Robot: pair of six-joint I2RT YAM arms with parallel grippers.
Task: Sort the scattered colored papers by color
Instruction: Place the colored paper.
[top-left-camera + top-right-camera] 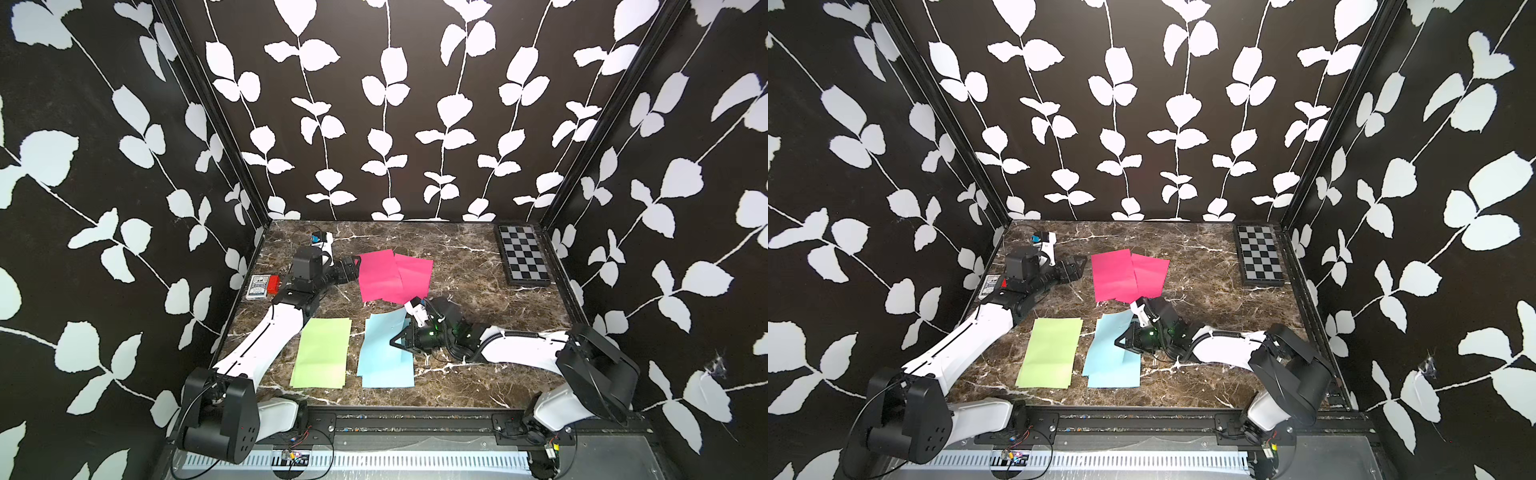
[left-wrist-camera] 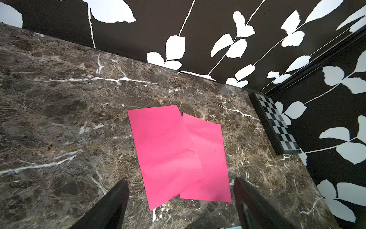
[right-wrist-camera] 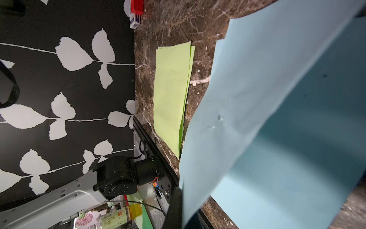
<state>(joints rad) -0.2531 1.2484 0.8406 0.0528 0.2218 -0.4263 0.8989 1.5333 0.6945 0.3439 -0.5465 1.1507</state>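
Note:
Two magenta pink papers [image 1: 380,276] [image 2: 168,154] lie overlapping at the middle back. My left gripper [image 1: 355,266] [image 2: 181,179] stands open just left of them, jaws wide apart with nothing between. Light green papers [image 1: 322,353] [image 3: 170,93] lie stacked at the front. Beside them lie light blue papers [image 1: 388,372]. My right gripper [image 1: 394,343] [image 3: 180,200] is shut on the edge of a light blue sheet [image 3: 247,103], which curves up over the flat blue sheet [image 3: 287,188] below it.
A black-and-grey checkerboard [image 1: 523,259] [image 2: 277,125] lies at the back right corner. A small card box [image 1: 257,286] with a red block [image 1: 273,284] sits by the left wall, beside my left arm. Patterned walls close in three sides.

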